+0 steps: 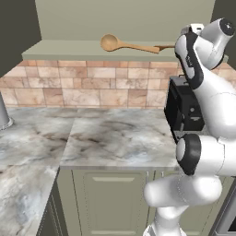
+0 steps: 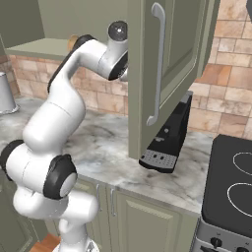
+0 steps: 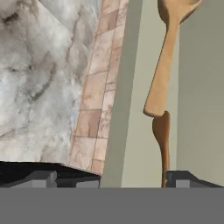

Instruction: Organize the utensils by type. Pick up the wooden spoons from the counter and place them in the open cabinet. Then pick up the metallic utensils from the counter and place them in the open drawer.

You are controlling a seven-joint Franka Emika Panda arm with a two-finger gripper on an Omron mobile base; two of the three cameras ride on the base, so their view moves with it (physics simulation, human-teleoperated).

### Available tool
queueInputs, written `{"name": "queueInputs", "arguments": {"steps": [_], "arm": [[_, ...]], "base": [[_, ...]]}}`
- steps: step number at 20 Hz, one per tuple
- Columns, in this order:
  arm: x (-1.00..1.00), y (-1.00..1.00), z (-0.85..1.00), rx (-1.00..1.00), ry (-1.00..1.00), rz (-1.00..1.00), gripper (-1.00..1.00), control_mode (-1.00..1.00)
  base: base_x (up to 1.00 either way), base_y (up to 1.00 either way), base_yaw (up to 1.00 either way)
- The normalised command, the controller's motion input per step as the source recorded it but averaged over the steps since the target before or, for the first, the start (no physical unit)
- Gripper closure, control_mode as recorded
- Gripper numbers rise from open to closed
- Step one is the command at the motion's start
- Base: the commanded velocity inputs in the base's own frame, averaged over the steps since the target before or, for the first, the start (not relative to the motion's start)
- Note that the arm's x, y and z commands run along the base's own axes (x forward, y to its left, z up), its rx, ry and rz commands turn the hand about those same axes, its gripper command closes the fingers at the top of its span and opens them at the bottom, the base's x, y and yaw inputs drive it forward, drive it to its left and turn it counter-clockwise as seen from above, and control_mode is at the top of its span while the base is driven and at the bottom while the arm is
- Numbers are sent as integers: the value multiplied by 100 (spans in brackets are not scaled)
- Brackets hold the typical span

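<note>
Two wooden spoons lie end to end on the shelf of the open cabinet (image 1: 69, 48). The large light-tan spoon (image 1: 111, 43) has its bowl to the left, and its handle (image 3: 162, 74) runs toward the smaller, darker orange-brown spoon (image 3: 162, 133). My gripper (image 3: 114, 179) is open wide at the right end of the shelf. The darker spoon's handle lies just inside one fingertip (image 3: 189, 178), and nothing is clamped. In the right base view the arm reaches behind the open cabinet door (image 2: 167, 74), and the tan spoon bowl (image 2: 73, 42) peeks out behind it.
The marble counter (image 1: 115, 133) lies below the shelf against a tan tile wall. A black appliance (image 1: 184, 110) stands on it by the arm. A metal canister (image 1: 3, 115) is at the far left and a dark stovetop (image 2: 231, 182) at the right.
</note>
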Motion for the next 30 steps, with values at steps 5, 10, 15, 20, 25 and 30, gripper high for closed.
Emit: {"name": "queueInputs", "arguments": {"steps": [5,10,15,20,25,30], "arm": [[-97,29,-32,4,-4,-28,-100,-100],[-91,37,-33,13,0,-40,-100,-100],[-71,33,-37,41,13,-45,-100,-100],[-75,10,-41,49,13,-42,-100,-100],[-67,15,-36,56,5,-51,-100,-100],[-63,27,-51,49,1,-39,-100,-100]], "base": [[0,0,0],[0,0,0],[0,0,0],[0,0,0],[0,0,0],[0,0,0]]}}
